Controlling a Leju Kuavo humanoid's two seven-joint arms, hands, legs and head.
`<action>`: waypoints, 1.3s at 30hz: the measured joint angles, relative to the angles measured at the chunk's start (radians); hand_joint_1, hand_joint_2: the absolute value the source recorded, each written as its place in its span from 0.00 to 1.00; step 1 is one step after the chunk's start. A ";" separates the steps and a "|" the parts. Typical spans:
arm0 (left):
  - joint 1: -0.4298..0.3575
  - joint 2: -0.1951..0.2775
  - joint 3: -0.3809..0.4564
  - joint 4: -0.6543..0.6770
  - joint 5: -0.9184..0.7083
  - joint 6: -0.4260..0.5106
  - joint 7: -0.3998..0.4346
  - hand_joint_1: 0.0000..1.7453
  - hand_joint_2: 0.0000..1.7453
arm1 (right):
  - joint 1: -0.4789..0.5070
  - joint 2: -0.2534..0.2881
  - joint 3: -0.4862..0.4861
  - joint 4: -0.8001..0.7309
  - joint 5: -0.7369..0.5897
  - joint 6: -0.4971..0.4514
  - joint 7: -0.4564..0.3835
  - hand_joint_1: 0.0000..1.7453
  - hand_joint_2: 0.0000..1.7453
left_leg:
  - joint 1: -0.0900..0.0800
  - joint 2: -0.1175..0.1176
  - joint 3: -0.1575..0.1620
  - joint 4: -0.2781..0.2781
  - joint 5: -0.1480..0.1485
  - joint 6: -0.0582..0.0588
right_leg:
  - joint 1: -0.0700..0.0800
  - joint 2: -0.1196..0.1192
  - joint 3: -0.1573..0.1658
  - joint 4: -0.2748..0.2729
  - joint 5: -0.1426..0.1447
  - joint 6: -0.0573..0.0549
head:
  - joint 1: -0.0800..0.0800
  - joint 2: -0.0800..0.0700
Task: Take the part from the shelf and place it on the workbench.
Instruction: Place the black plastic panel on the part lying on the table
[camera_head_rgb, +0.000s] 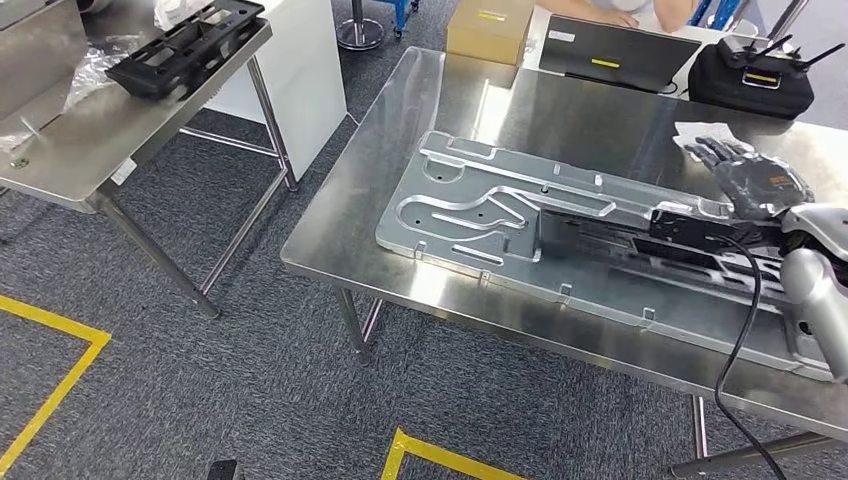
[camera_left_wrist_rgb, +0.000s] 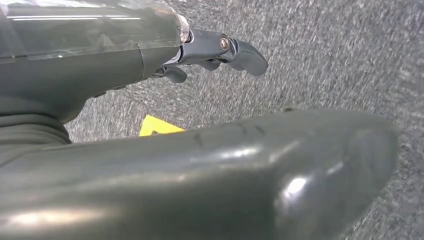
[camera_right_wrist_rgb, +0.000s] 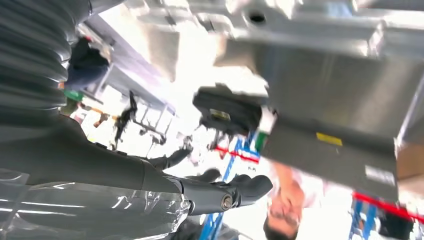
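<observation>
The black part (camera_head_rgb: 625, 238) is tilted up on the grey metal plate (camera_head_rgb: 470, 205), toward the plate's right half, long side running along the plate. The plate rests on the steel bench (camera_head_rgb: 560, 110) and covers much of its near side.

The right hand (camera_head_rgb: 745, 175) is above the bench, at the part's far long side, close to its right half, with its fingers spread and nothing in them; the right wrist view shows the fingers (camera_right_wrist_rgb: 235, 190) loosely extended in the air. A black cable (camera_head_rgb: 745, 330) hangs from the right arm over the bench's near edge.

The left hand (camera_left_wrist_rgb: 220, 52) hangs over grey carpet (camera_left_wrist_rgb: 325, 60), fingers apart and holding nothing; a yellow floor marking (camera_left_wrist_rgb: 156, 126) shows beside it.

At the far edge of the bench stand a cardboard box (camera_head_rgb: 490, 28), a dark laptop (camera_head_rgb: 615, 52) and a black case (camera_head_rgb: 752, 82). A person (camera_head_rgb: 640, 10) sits behind the laptop.

To the left, well apart from the bench, a second steel table (camera_head_rgb: 95, 135) carries another black part (camera_head_rgb: 185, 45) and some clear plastic wrap (camera_head_rgb: 90, 70). Yellow tape (camera_head_rgb: 55, 385) marks the carpet in front.
</observation>
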 joint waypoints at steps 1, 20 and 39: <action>0.001 0.000 0.000 0.000 -0.004 -0.002 0.000 0.00 0.00 | 0.014 -0.016 -0.006 -0.011 -0.009 0.005 0.000 0.00 1.00 | -0.001 -0.002 0.000 0.002 -0.001 0.000 | 0.000 0.000 -0.004 0.001 0.013 -0.001 | 0.000 0.000; -0.002 0.001 -0.001 0.000 -0.016 -0.013 0.007 0.00 0.00 | 0.043 -0.093 -0.071 -0.110 -0.210 0.024 -0.037 0.00 1.00 | 0.006 0.003 -0.028 0.076 -0.028 -0.046 | 0.004 -0.003 0.133 -0.282 0.138 -0.039 | 0.000 0.000; -0.001 -0.011 0.042 0.000 0.021 -0.013 -0.013 0.00 0.00 | -0.029 -0.111 -0.278 -0.531 -0.756 -0.249 -0.033 0.00 0.75 | -0.006 0.000 0.003 0.015 -0.018 -0.022 | 0.010 -0.002 0.127 -0.272 0.129 -0.025 | 0.000 0.000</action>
